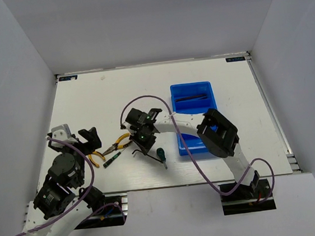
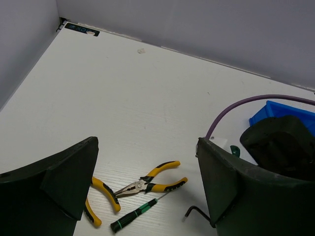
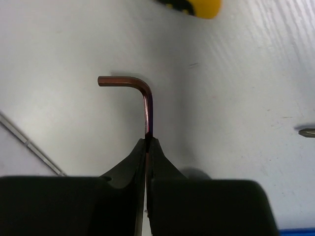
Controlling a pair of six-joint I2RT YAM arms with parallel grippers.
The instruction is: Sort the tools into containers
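Note:
My right gripper (image 3: 148, 140) is shut on the long leg of a thin dark L-shaped hex key (image 3: 145, 103), near the table's middle (image 1: 136, 150). Whether the key is off the surface I cannot tell. Yellow-handled pliers (image 2: 150, 183) lie just left of it, with a slim dark-green tool (image 2: 130, 218) below them. A second yellow-handled pair (image 2: 102, 195) sits partly behind my left finger. My left gripper (image 2: 146, 147) hangs open above these tools, holding nothing. A stubby green-handled screwdriver (image 1: 161, 153) lies right of the right gripper (image 1: 141, 143). The blue tray (image 1: 184, 147) has dark hex keys (image 1: 192, 98) in its far compartment.
White walls enclose the table on three sides. The right arm reaches leftward across the tray's middle. A purple cable (image 1: 144, 100) loops above the right wrist. The left arm's base sits at the near left corner.

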